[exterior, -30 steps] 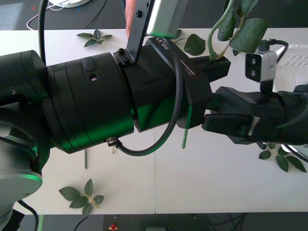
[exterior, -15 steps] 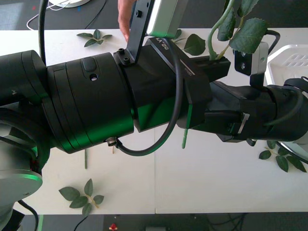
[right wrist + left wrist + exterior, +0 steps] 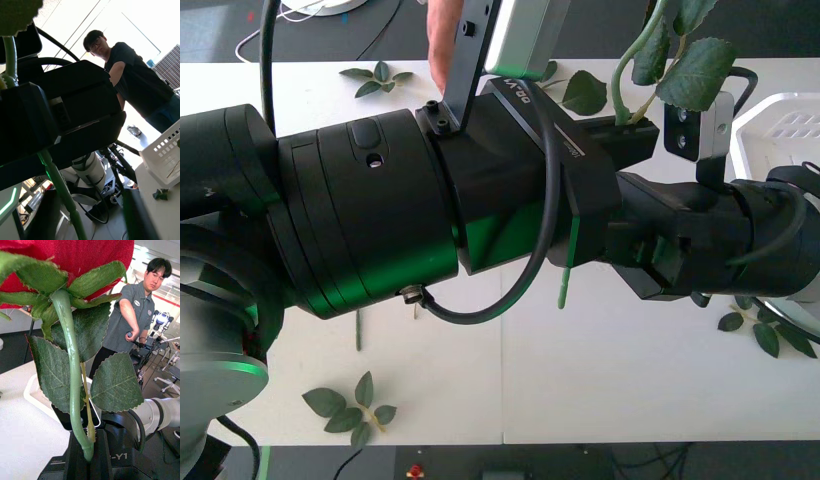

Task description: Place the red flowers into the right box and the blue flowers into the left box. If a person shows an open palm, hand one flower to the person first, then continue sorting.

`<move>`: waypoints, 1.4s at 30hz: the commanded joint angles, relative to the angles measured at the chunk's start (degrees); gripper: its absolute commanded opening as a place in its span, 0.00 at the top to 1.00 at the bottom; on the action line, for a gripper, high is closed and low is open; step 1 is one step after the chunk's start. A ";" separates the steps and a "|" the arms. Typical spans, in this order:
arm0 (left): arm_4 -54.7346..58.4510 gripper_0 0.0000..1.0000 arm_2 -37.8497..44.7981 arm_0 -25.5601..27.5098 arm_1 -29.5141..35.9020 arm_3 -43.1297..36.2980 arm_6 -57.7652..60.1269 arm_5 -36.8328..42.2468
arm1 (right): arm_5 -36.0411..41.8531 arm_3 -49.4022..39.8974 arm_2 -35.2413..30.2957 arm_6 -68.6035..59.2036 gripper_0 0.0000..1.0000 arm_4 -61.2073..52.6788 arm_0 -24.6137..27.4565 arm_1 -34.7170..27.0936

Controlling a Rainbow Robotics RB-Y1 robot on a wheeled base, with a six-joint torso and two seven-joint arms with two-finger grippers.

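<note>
Two black arms crowd the front view. The left arm (image 3: 360, 210) is the biggest thing there, lying across the white table (image 3: 600, 380) from the left edge to past the middle. The right arm (image 3: 720, 240) comes in from the right, and its end passes under the left arm's wrist.

Behind the right arm, a white perforated box (image 3: 765, 105) sits at the table's far right.

The red flower (image 3: 75, 262) stands upright in the left gripper (image 3: 88, 459), with its red head high above the fingers and broad green leaves in between. Its stem (image 3: 73, 382) runs straight down into the narrow gap of the black fingers, which are pinched on it (the grip is partway up the stem, below the leaves). In the front view that gripper (image 3: 625, 135) is raised above the table's far middle, and the tail of the stem hangs out beneath it.

The right gripper (image 3: 90, 221) sits just below, its dark fingers (image 3: 137, 215) about half open. The stem's lower end passes down between them; whether it touches either finger is unclear.

Loose leaf sprigs lie on the table, one near the front left (image 3: 352, 408) and another under the right arm (image 3: 765, 335).
</note>
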 commanded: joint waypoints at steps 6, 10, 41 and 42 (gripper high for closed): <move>-0.05 1.00 -0.95 0.83 1.43 -0.44 -2.68 -0.97 | -1.19 -2.23 0.37 1.79 1.00 -0.80 0.31 -0.53; -0.05 1.00 -0.95 0.83 1.43 -0.44 -2.68 -0.97 | -1.72 -2.41 0.37 1.79 1.00 -0.80 0.22 -0.53; -0.05 0.00 -0.95 0.83 1.43 -0.44 -2.68 -0.97 | -6.73 -1.80 -13.08 1.79 1.00 -0.80 10.41 -4.31; -0.05 0.00 -0.95 0.83 1.43 -0.44 -2.68 -0.97 | -7.69 -1.09 -14.66 1.79 1.00 -0.80 11.64 -5.36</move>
